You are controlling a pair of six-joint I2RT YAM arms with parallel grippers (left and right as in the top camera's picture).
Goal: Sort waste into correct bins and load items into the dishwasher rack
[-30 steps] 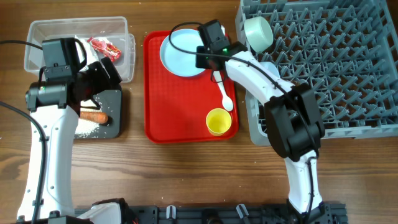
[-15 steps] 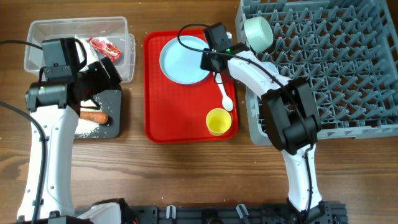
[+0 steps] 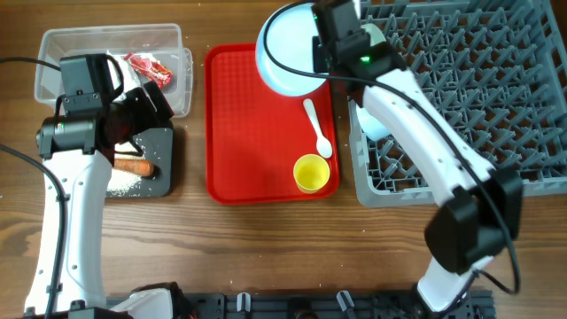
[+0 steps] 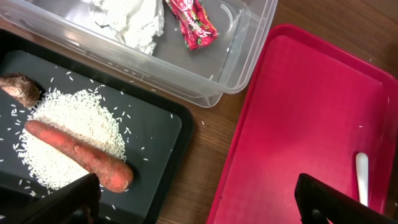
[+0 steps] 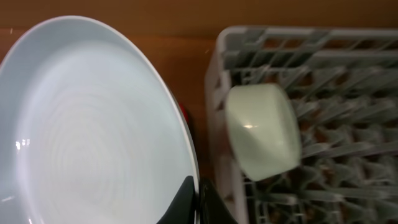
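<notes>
My right gripper (image 3: 321, 55) is shut on the rim of the pale blue plate (image 3: 285, 49) and holds it lifted above the red tray's far edge, beside the grey dishwasher rack (image 3: 461, 97). The plate fills the left half of the right wrist view (image 5: 93, 124), where the jaws (image 5: 198, 198) pinch its edge. A pale bowl (image 5: 264, 134) sits in the rack corner. A white spoon (image 3: 318, 127) and a yellow cup (image 3: 311, 172) lie on the red tray. My left gripper (image 4: 199, 202) is open above the black tray (image 4: 155, 134), which holds the carrot (image 4: 78, 152), rice (image 4: 68, 124) and a brown scrap (image 4: 22, 90).
The clear tub (image 3: 111, 66) at the far left holds the red-and-white wrapper (image 4: 189, 25) and the white tissue (image 4: 134, 18). The flat red serving tray (image 3: 257, 133) lies between the bins and the rack.
My right gripper has lifted the plate off the red tray and carried it up and toward the rack. The left arm has not moved.
</notes>
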